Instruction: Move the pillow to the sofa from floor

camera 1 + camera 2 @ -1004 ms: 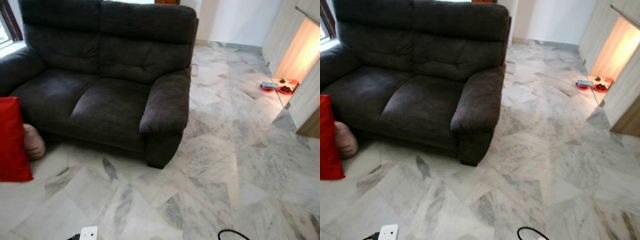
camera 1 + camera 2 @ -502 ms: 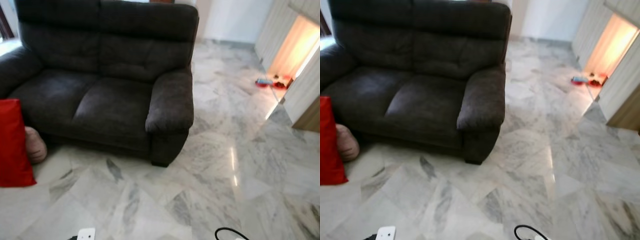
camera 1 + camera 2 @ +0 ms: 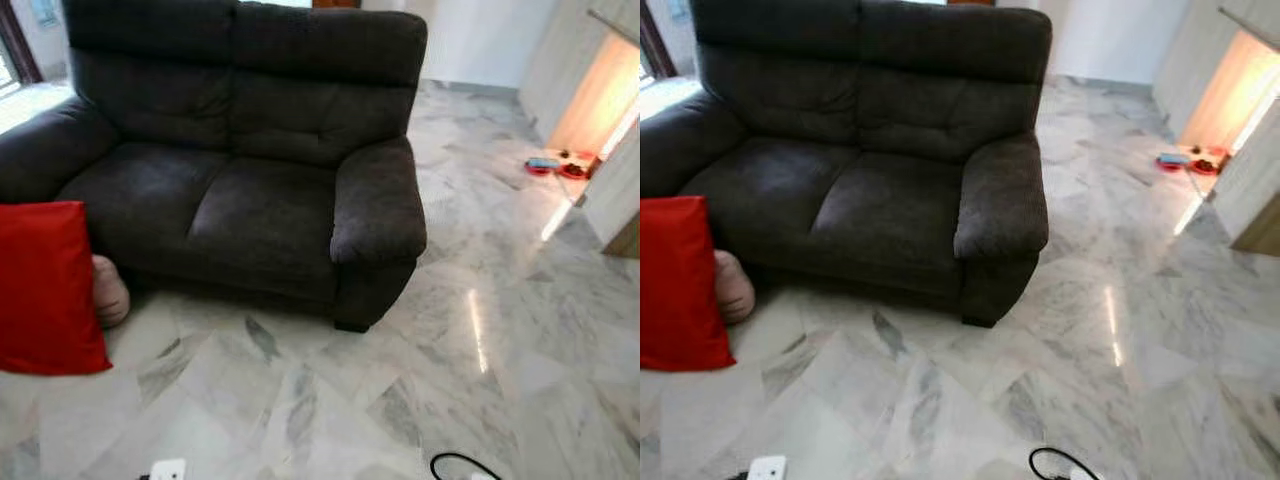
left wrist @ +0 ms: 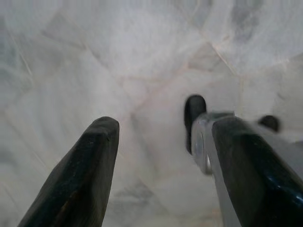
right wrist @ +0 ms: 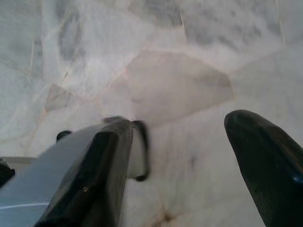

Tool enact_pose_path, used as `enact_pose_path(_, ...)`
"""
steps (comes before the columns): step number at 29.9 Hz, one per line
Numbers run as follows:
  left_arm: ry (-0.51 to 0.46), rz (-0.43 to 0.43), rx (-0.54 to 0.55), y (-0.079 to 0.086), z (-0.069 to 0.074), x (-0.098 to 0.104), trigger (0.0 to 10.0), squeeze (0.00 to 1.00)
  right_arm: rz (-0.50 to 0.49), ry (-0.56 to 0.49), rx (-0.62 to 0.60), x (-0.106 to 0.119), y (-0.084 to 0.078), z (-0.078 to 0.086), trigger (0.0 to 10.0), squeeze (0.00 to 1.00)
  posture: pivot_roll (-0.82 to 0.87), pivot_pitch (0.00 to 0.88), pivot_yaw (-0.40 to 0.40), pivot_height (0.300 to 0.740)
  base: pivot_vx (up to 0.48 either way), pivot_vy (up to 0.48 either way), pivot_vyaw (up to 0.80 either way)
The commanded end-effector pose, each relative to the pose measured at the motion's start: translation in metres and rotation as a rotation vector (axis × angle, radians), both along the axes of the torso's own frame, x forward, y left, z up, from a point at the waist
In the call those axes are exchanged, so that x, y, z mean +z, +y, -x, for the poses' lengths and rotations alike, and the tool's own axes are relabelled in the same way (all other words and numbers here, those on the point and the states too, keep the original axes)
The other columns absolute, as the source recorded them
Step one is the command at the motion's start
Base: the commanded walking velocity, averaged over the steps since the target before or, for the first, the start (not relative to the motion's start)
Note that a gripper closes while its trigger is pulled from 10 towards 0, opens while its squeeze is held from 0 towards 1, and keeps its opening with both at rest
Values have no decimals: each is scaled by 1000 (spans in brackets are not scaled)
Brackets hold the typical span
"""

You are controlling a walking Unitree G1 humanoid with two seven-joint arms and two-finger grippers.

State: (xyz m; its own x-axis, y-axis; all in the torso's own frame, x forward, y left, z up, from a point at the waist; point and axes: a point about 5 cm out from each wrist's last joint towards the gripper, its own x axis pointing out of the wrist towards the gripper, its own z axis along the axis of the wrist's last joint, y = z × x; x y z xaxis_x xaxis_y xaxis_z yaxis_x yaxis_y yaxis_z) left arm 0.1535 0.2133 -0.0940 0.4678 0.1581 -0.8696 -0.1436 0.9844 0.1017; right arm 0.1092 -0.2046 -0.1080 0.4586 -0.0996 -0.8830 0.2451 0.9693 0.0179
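Observation:
A red pillow (image 3: 45, 285) stands upright on the marble floor at the left, leaning against the front of the dark grey sofa (image 3: 250, 190) near its left arm. A pale pink cushion (image 3: 110, 290) lies on the floor behind it, tucked against the sofa's base. Both sofa seats are bare. My left gripper (image 4: 161, 165) hangs open over bare floor in the left wrist view. My right gripper (image 5: 189, 161) hangs open over bare floor in the right wrist view. Both are far from the pillow.
Marble floor (image 3: 480, 330) stretches to the right of the sofa. Red pet bowls (image 3: 555, 167) sit by a lit doorway at the far right. A white plug (image 3: 166, 470) and a black cable loop (image 3: 462, 466) lie at the near edge.
The camera has turned left, so the sofa and red pillow sit further right in view and more of the pillow shows. Nothing in the room has moved.

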Motion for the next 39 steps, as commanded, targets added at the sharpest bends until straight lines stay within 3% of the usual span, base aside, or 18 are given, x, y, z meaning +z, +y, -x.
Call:
enact_pose_path(1,4,18,-1,-7,1,-2,10000,0,11,12,-11,0,-6,4,10000,0,-65,0,-29,740,0,405,0)
enact_pose_path(39,14,16,-21,-8,4,-3,10000,0,13,20,6,-1,-6,6,10000,0,-67,0,-21,740,0,404,0)
